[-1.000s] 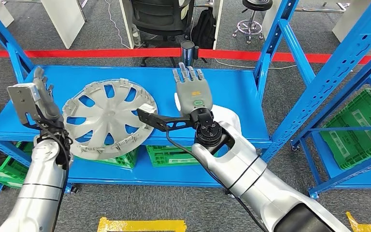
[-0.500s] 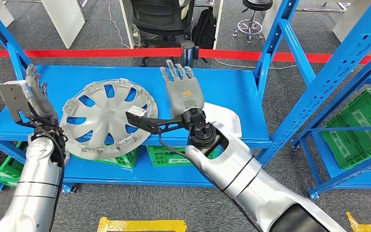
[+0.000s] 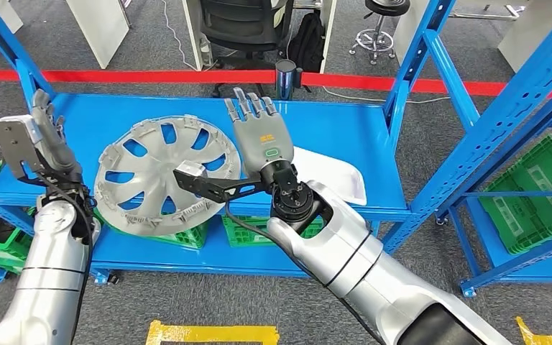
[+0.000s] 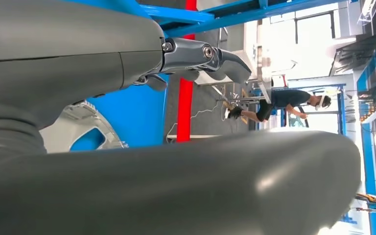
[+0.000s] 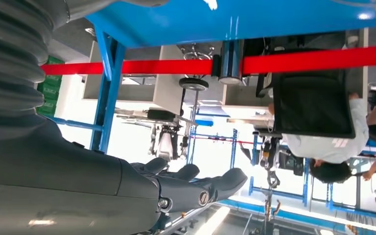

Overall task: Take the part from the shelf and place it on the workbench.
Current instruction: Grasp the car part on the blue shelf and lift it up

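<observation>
Both hands are spread and hold nothing: the left hand [image 3: 47,136] is raised at the shelf's [image 3: 345,129] left edge, and the right hand [image 3: 259,136] hovers past the part's right rim. Between them, the part [image 3: 162,172] lies overhanging the shelf's front edge. A one-sided squeeze might tip it off that edge.

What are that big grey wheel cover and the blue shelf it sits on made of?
The wheel cover looks like moulded plastic with a matt silver-grey finish: thin spokes and clip tabs around the rim suggest that. The shelf appears to be painted steel: glossy blue, with punched holes in the uprights.
</observation>
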